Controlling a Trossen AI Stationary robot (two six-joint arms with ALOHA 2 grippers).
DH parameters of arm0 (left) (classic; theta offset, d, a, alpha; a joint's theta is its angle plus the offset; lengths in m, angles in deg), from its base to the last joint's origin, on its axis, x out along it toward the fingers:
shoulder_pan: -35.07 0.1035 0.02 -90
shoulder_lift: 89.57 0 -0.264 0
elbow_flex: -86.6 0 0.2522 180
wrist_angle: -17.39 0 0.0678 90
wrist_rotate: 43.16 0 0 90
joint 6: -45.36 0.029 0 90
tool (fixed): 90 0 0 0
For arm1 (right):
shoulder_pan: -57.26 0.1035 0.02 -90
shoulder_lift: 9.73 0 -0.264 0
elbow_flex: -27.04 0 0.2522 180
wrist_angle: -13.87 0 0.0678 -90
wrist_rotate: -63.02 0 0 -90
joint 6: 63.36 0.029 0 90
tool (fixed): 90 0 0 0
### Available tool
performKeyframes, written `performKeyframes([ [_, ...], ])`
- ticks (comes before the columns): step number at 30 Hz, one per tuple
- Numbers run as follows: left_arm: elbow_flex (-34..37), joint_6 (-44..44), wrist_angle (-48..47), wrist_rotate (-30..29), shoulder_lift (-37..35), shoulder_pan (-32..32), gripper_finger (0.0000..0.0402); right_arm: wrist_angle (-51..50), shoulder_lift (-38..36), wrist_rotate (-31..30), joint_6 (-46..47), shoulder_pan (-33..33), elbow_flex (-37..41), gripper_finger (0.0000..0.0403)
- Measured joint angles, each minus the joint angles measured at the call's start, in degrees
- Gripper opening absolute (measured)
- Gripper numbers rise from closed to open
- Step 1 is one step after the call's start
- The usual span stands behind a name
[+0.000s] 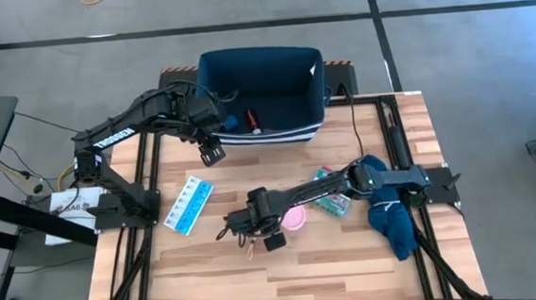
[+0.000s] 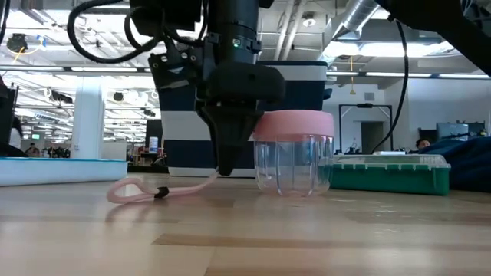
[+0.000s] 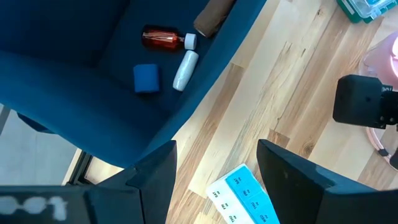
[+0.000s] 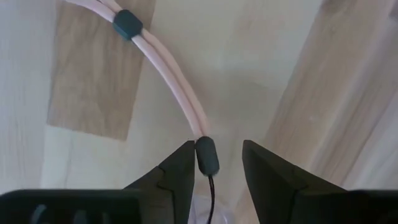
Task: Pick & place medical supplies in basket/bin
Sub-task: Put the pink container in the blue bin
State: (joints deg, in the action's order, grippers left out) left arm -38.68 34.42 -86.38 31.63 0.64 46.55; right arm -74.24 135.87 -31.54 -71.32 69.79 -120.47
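Observation:
My right gripper (image 1: 248,235) points down at the table's middle, open, its tips astride a thin pink cord (image 4: 174,81) that lies looped on the wood (image 2: 142,189). Beside it stands a clear cup with a pink lid (image 2: 291,153). The green first-aid box (image 2: 387,172) and the light-blue pill organiser (image 1: 188,205) lie flat on the table. My left gripper (image 1: 212,154) hovers open over the near left edge of the navy bin (image 1: 267,131). Inside the bin (image 3: 205,87) lie a red bottle (image 3: 163,39), a blue cube (image 3: 147,78), a white tube (image 3: 185,70) and a brown bar (image 3: 211,15). My right gripper (image 4: 217,149) comes from above with a finger on each side of the cord's dark sleeve (image 4: 206,155). The sleeve lies close against one finger (image 4: 183,165); whether they touch I cannot tell. The cord lies slack on the table.
A long dark-blue cloth (image 1: 391,212) is draped over the right arm's base at the table's right edge. The bin stands at the table's far edge. Bare wood lies along the near edge (image 1: 287,281). Black frame rails run down both sides.

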Motion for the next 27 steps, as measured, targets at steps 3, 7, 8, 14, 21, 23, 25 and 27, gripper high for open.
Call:
performKeyframes([
  [3,0.0,-0.1,0.0,0.0,0.0,0.0,0.0212,-1.2,0.0,0.4,0.7,0.0,0.0,0.0128],
  [7,0.0,-0.5,0.0,0.0,0.0,0.0,0.0212,-2.1,0.0,0.8,0.1,0.1,0.0,0.0142],
  [8,0.0,-0.7,0.0,0.0,0.0,0.0,0.0212,-1.5,0.0,0.6,0.1,0.1,0.0,0.0145],
  [14,0.0,-0.9,0.0,0.0,0.0,0.0,0.0212,-0.3,0.0,1.5,0.0,0.1,0.0,0.0153],
  [21,0.0,-2.0,0.0,0.4,0.0,0.0,0.0212,0.5,0.0,2.7,0.1,0.1,2.1,0.0127],
  [23,0.0,-2.0,0.0,1.0,0.0,0.0,0.0212,0.7,0.0,3.3,0.5,0.1,2.6,0.0123],
  [25,0.0,-2.0,0.0,1.1,0.0,0.0,0.0212,0.8,0.0,3.4,0.1,0.1,3.9,0.0122],
  [27,0.0,-2.0,0.0,1.1,0.0,0.0,0.0212,1.0,0.0,2.9,0.0,0.1,4.8,0.0121],
])
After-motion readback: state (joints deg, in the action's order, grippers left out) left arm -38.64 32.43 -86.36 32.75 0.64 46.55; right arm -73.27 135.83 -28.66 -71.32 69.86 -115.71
